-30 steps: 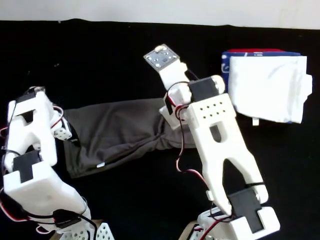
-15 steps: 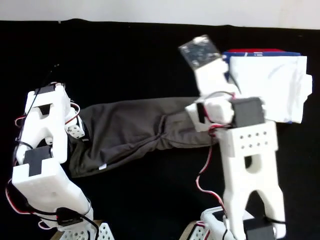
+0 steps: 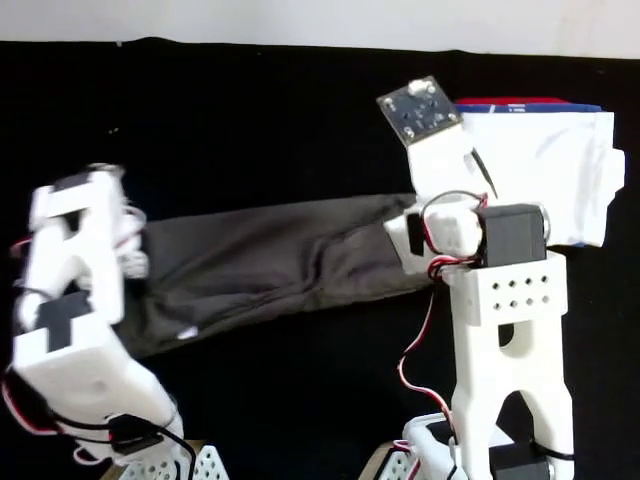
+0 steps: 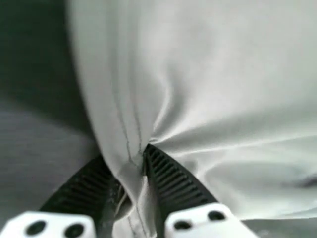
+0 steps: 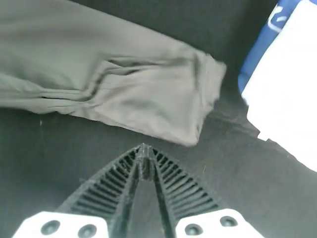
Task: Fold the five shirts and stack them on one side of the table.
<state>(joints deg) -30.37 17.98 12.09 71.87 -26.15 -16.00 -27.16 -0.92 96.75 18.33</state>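
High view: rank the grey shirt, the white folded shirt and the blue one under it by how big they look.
1. grey shirt, stretched out long.
2. white folded shirt, on top of the stack.
3. blue shirt, just a thin strip at the stack's far edge. The rest is covered, so its true size is unclear.

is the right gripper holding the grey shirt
No, the right gripper is shut on nothing, with the grey shirt lying beyond its tips.
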